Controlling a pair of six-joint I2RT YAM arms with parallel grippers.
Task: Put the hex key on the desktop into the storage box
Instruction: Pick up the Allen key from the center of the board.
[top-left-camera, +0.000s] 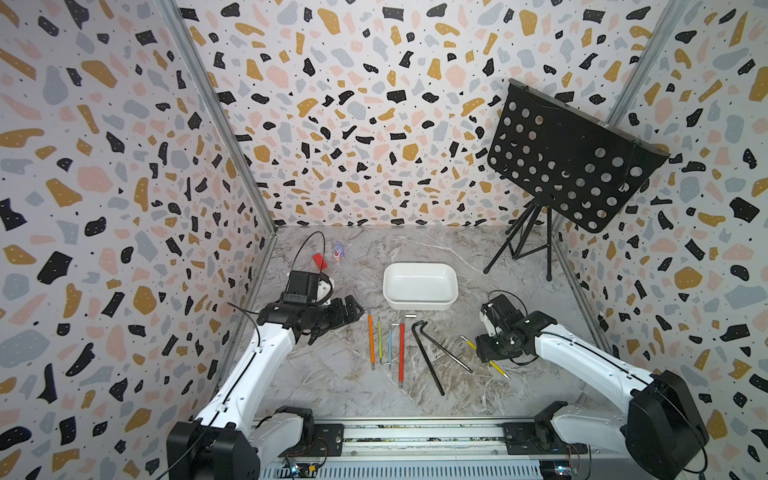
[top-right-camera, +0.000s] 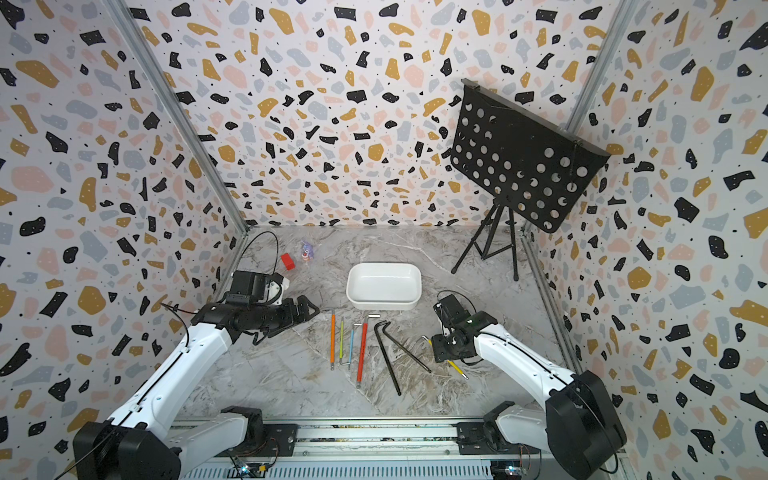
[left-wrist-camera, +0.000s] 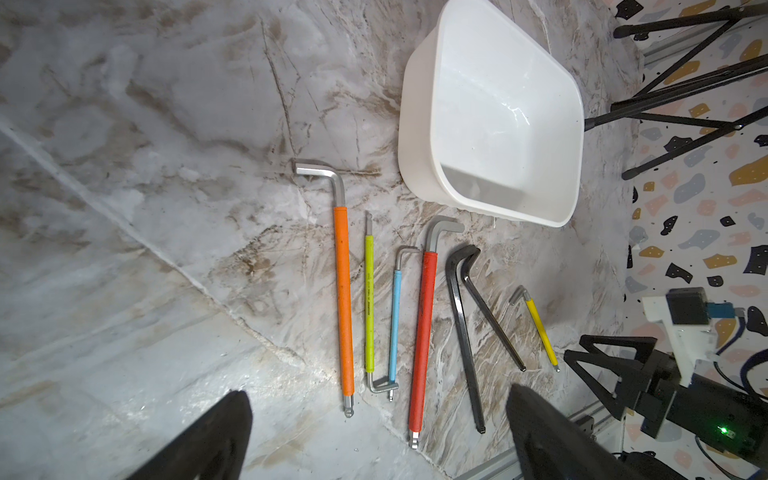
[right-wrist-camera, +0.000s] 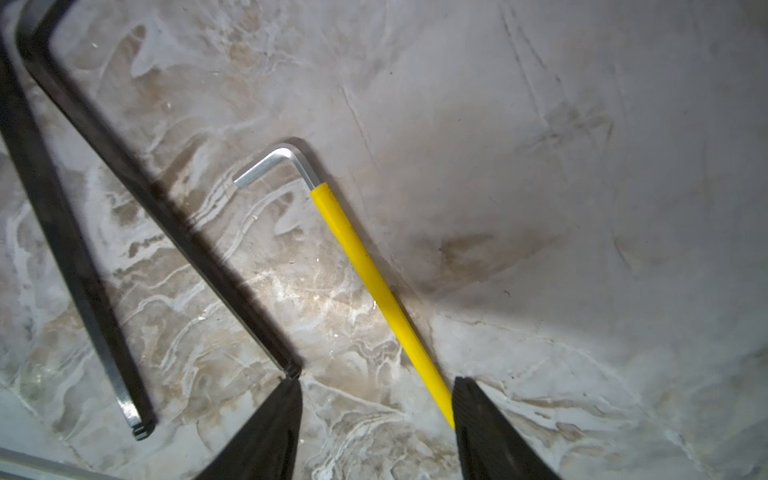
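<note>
Marble-patterned counter (top-left-camera: 332, 382) fills the lower middle of both top views. All seven hex keys (top-left-camera: 402, 353) are seen lying on it. The white storage box (top-left-camera: 419, 306) just above them is empty, so nothing has been stowed.

The left hand (left-wrist-camera: 378, 392) is held spread over the row. The right hand (right-wrist-camera: 376, 382) is spread astride the yellow hex key (right-wrist-camera: 374, 282), which is judged not yet gripped. In both top views its long axis is laid diagonally, bend toward upper left and tip toward lower right.

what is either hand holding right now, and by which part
Nothing is held. The right hand straddles the yellow hex key along its sleeve, fingers apart; the left hand hangs open and empty.
</note>
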